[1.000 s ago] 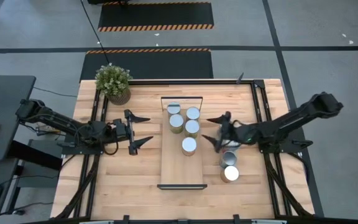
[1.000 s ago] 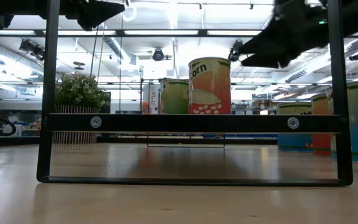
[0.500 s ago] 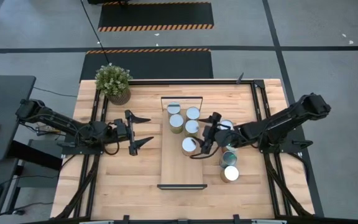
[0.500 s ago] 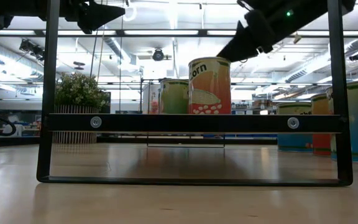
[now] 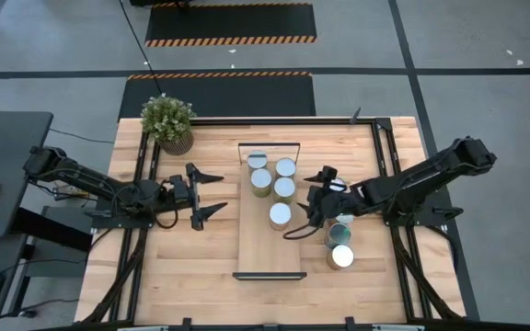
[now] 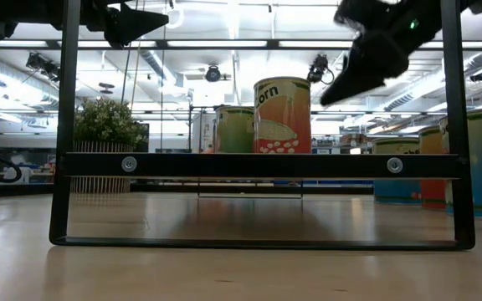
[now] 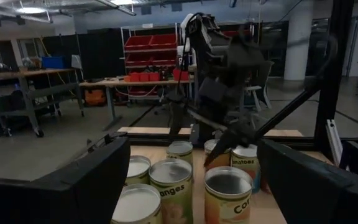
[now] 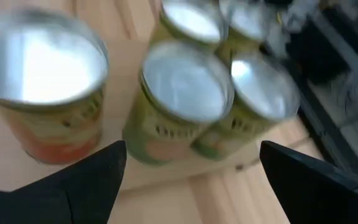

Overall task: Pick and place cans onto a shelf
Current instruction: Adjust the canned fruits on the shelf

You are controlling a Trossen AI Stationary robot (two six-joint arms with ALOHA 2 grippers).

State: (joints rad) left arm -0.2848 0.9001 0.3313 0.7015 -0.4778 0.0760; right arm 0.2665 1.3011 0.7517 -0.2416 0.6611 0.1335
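The light-wood shelf lies along the table's middle. Several silver-topped cans stand upright on its far half. Nearest of these is an orange-labelled one, which also shows in the low view and the right wrist view. More cans stand on the table right of the shelf. My right gripper is open and empty. It hovers above the shelf's right edge, beside the orange-labelled can. My left gripper is open and empty, left of the shelf.
A potted plant stands at the table's far left corner. Dark frame rails run along both table sides. The shelf's near half is bare board. The shelf's dark end frame fills the low view.
My right gripper has swung from above the cans on the table toward the shelf, coming beside the orange-labelled can. It has then drawn back a little toward the table's right edge. No can has moved.
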